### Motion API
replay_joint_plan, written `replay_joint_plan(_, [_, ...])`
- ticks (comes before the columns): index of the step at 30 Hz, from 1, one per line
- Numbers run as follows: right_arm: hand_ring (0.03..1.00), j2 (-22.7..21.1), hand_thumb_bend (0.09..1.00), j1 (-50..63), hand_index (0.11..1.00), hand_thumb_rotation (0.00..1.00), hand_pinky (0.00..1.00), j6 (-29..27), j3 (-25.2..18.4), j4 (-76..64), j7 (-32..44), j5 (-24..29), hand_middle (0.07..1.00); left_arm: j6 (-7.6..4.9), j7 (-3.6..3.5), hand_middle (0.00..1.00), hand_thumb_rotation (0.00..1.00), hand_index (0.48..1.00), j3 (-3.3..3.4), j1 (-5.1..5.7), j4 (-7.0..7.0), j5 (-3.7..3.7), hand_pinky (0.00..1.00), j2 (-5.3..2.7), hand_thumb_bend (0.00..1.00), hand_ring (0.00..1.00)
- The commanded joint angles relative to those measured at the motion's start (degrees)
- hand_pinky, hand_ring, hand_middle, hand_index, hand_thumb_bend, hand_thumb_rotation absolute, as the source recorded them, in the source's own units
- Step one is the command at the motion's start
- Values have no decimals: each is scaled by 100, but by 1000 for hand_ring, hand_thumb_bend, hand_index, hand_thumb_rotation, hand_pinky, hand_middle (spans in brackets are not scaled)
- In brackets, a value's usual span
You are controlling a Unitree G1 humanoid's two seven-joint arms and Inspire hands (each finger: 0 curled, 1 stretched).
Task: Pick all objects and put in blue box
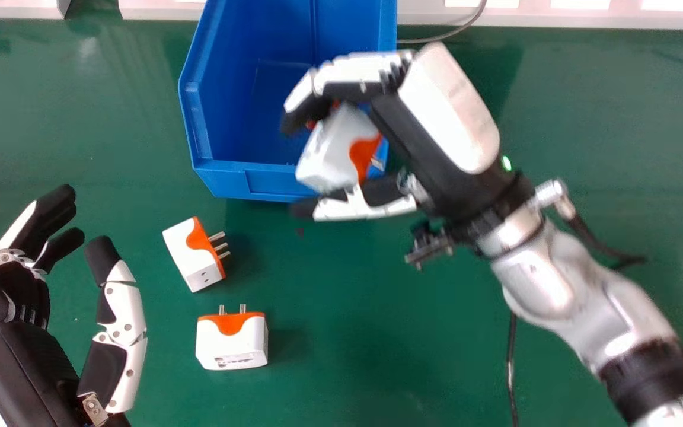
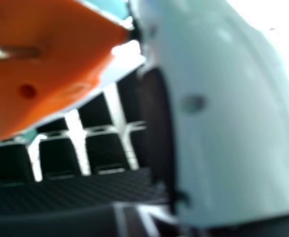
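Observation:
My right hand (image 1: 436, 118) is over the near right part of the blue box (image 1: 217, 130) in the head view, its fingers and thumb curled round a white and orange adapter (image 1: 332, 148). Up close in the right hand view, the adapter's orange face (image 2: 60, 69) lies beside the thumb of my right hand (image 2: 223, 113). Two more such adapters rest on the green table: one (image 1: 190, 255) lies tilted with prongs facing right, the other (image 1: 232, 344) has its prongs toward the box. At the lower left my left hand (image 1: 119, 314) is open and holds nothing.
Something red, partly hidden, shows behind the held adapter. A grey cable (image 1: 448, 32) runs behind the box on the right, and a dark cable (image 1: 511, 367) lies on the table (image 1: 401, 350) under the right forearm. A pale ledge (image 1: 555, 18) borders the far edge.

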Motion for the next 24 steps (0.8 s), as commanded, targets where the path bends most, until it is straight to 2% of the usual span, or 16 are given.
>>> replay_joint_plan(1, [463, 102, 502, -573, 449, 0, 357, 35, 19, 212, -294, -97, 491, -20, 63, 715, 0, 722, 37, -35, -38, 123, 664, -436, 282, 715])
replay_joint_plan(4, [456, 173, 502, -1205, 430, 0, 359, 152, 200, 847, -612, -372, 483, -48, 84, 717, 0, 723, 43, -60, -29, 111, 663, -424, 279, 714])
replay_joint_plan(8, [442, 365, 500, -2119, 439, 0, 338, 303, 490, 2056, -995, -595, 497, -94, 77, 716, 0, 725, 60, -116, 12, 65, 666, -380, 274, 715])
replay_joint_plan(14, [422, 725, 496, -3243, 478, 0, 324, 1177, 988, 3688, -1216, -882, 534, -105, 55, 714, 0, 729, 85, -154, 43, 70, 667, -367, 262, 715])
replay_joint_plan(16, [418, 807, 496, -3428, 490, 0, 323, 1526, 1138, 3970, -1131, -920, 525, -99, 61, 713, 0, 729, 97, -156, 33, 86, 667, -376, 256, 714])
replay_joint_plan(18, [419, 864, 497, -3541, 497, 0, 323, 1822, 1293, 4148, -1041, -965, 520, -82, 90, 711, 0, 726, 122, -152, 19, 145, 662, -390, 259, 708])
replay_joint_plan(22, [421, 931, 497, -3667, 490, 0, 329, 2443, 1835, 4311, -1243, -1392, 528, -96, 91, 711, 0, 722, 143, -158, 24, 131, 659, -379, 264, 709])
replay_joint_plan(24, [421, 944, 497, -3700, 497, 0, 332, 2632, 2053, 4366, -1252, -1539, 524, -77, 115, 711, 0, 722, 170, -163, 29, 202, 657, -378, 261, 708])
